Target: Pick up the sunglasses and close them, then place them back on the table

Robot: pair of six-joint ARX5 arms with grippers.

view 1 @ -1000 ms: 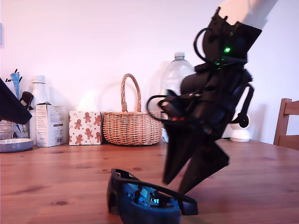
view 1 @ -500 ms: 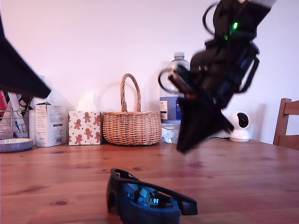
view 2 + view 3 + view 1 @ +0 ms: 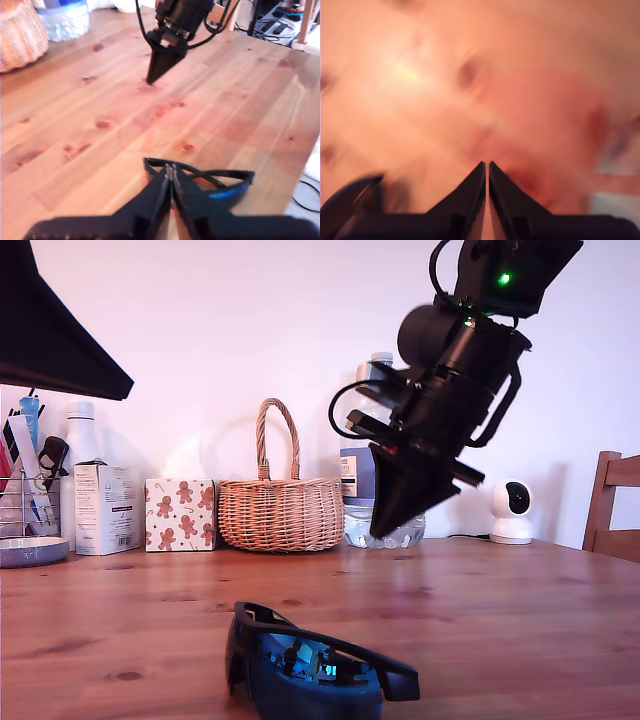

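One pair of sunglasses (image 3: 310,670) here, lying on the table (image 3: 520,620) right at the front of the exterior view, a bit to its left of middle, with the dark blue lenses facing that camera. Nothing is holding them. I can't tell from these shots whether the temple arms are folded in or not.

Two grippers. My first gripper (image 3: 170,172) has its fingers pressed together into a single point. In the first wrist view the sunglasses (image 3: 210,182) sit just past that point, and the tip overlaps the frame in the picture. I can't tell if it's actually touching or hanging just above.

My second gripper (image 3: 385,525) is up in the air toward the exterior view's right, tilted with its tip pointing down. It's well clear of the sunglasses and off the table. Its fingers are pressed together too, and the first wrist view shows it (image 3: 150,80) as one closed wedge farther along the table. The second wrist view is badly blurred, reddish wood past the closed tips and part of the dark sunglasses at the lower left.

Along the back wall: one wicker basket (image 3: 282,510), one water bottle (image 3: 357,475) partly behind the second arm, one gingerbread-print box (image 3: 180,512), one small white camera (image 3: 512,512), and one wooden chair (image 3: 612,500) at the exterior view's right edge.
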